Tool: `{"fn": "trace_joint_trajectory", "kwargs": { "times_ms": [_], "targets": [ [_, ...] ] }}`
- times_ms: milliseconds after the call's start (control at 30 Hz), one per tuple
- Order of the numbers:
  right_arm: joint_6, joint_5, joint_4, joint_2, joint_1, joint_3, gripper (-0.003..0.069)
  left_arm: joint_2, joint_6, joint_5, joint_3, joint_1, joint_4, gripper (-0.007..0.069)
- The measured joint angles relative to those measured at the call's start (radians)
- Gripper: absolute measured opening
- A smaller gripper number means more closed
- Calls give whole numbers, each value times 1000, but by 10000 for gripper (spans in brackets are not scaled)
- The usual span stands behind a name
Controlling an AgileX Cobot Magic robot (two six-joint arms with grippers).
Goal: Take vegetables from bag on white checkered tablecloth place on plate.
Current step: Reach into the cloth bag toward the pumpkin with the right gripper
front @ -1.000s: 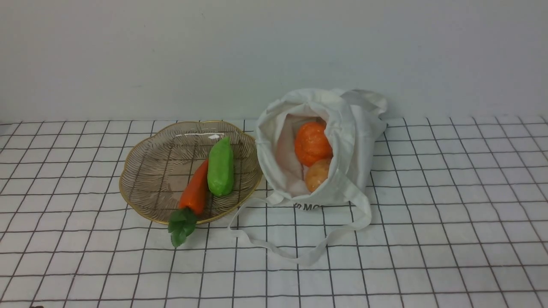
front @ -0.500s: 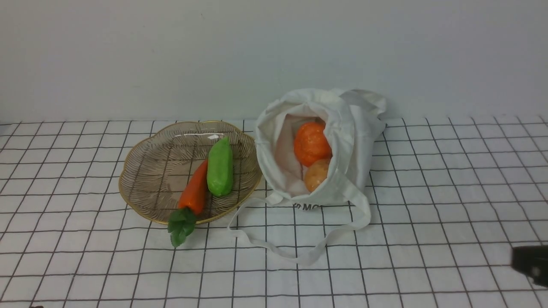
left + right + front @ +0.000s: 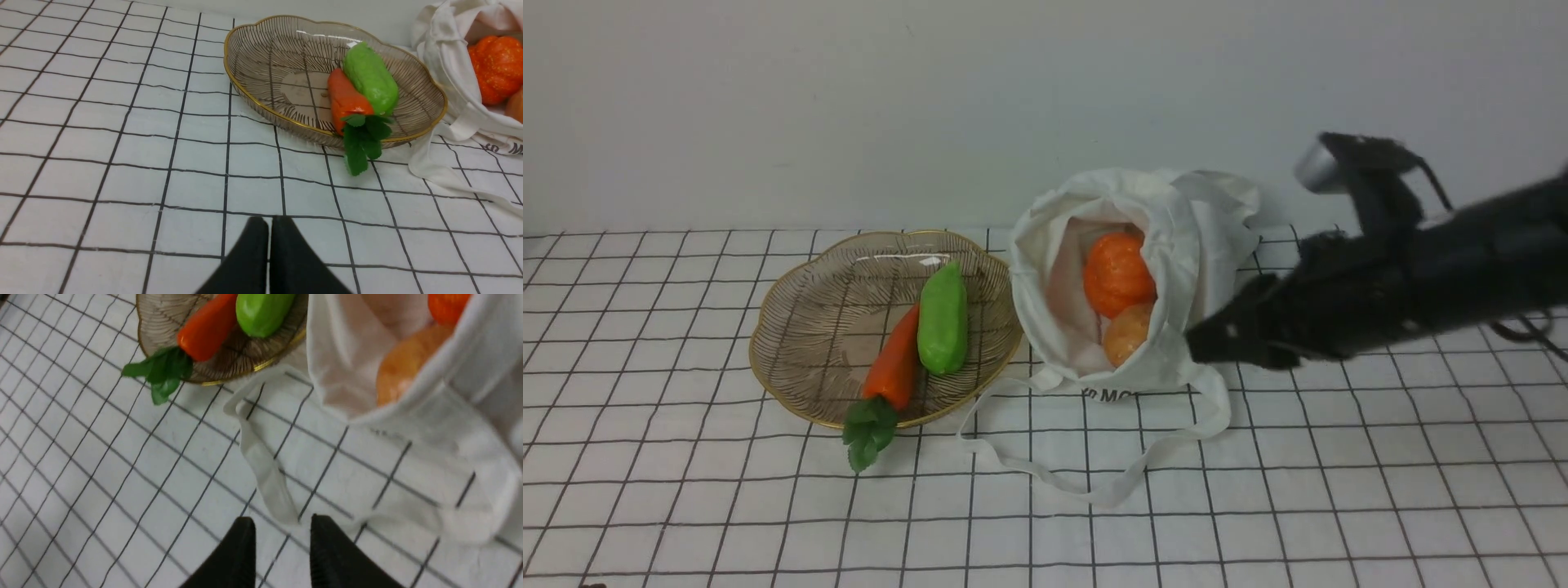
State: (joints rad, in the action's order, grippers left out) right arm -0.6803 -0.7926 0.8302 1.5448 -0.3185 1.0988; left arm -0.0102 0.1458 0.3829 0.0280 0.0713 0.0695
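Right gripper (image 3: pixel 1199 343) has swung in, narrowly parted, empty, beside the bag (image 3: pixel 1201 237) whose mouth faces the robot.

The right arm (image 3: pixel 1421 278), a dark blur, covers the bag's (image 3: pixel 1176 220) right flank. Inside the bag, its cloth rim hides part of the pumpkin (image 3: pixel 1117 273) and much of a tan lump (image 3: pixel 1129 331); a fold cuts short the black lettering (image 3: pixel 1109 395) on the bag's front.

Right end effector (image 3: pixel 282 526) parted, left end effector (image 3: pixel 269 223) closed
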Motion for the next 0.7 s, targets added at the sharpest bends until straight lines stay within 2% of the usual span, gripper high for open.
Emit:
{"fn": "trace_joint_trajectory", "kwargs": {
  "times_ms": [100, 333, 467, 567, 633, 700],
  "targets": [
    [63, 29, -89, 119, -48, 149, 299, 0, 0, 0, 0, 0, 0, -8],
    [94, 51, -130, 348, -107, 397, 505, 0, 0, 0, 0, 0, 0, -8],
    [102, 75, -120, 464, -123, 492, 570, 0, 0, 0, 0, 0, 0, -8],
    [149, 73, -140, 541, -123, 555, 591, 0, 0, 0, 0, 0, 0, -8],
    [200, 66, -202, 574, -116, 579, 595, 0, 0, 0, 0, 0, 0, -8],
    [285, 53, -314, 586, -105, 596, 598, 0, 0, 0, 0, 0, 0, -8]
  ]
}}
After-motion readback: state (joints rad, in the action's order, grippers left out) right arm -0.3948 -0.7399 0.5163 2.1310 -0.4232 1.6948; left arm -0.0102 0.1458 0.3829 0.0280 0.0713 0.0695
